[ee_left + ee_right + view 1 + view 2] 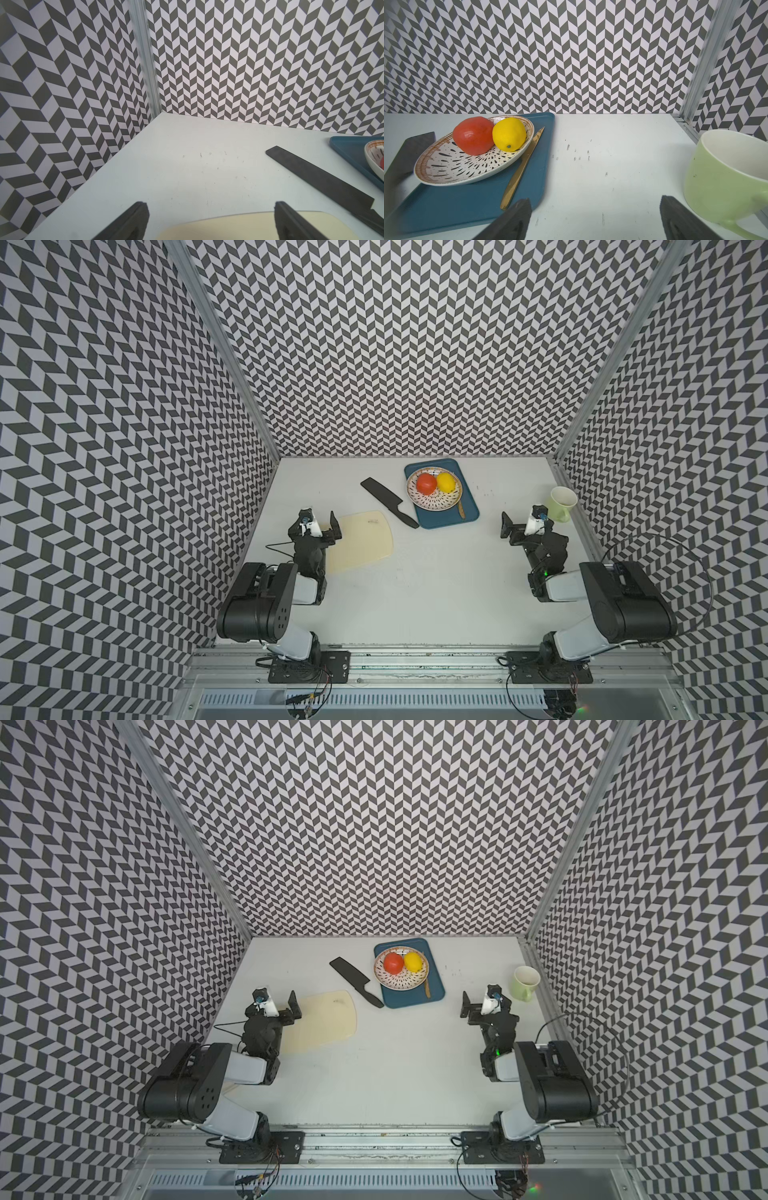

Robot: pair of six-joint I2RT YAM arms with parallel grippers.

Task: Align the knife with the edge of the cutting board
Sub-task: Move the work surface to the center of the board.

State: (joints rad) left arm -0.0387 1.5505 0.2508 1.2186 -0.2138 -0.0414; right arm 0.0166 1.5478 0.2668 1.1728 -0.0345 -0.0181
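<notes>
The black knife (388,502) (356,982) lies flat and diagonal on the table, apart from the board, its handle end next to the near left corner of the blue tray. The pale cutting board (365,543) (328,1021) lies nearer, left of centre. My left gripper (318,517) (211,204) hovers open over the board's far left corner (228,226), holding nothing; the knife blade (320,176) shows off to one side. My right gripper (523,522) (595,200) stands open over bare table between the tray and the mug. The knife's blade (409,151) lies to the left of the plate.
A blue tray (453,518) (456,203) at the back carries a patterned plate (432,499) (446,166) with a tomato (473,135) and a lemon (508,134), plus a gold utensil (523,166). A green mug (562,504) (726,172) stands by the right wall.
</notes>
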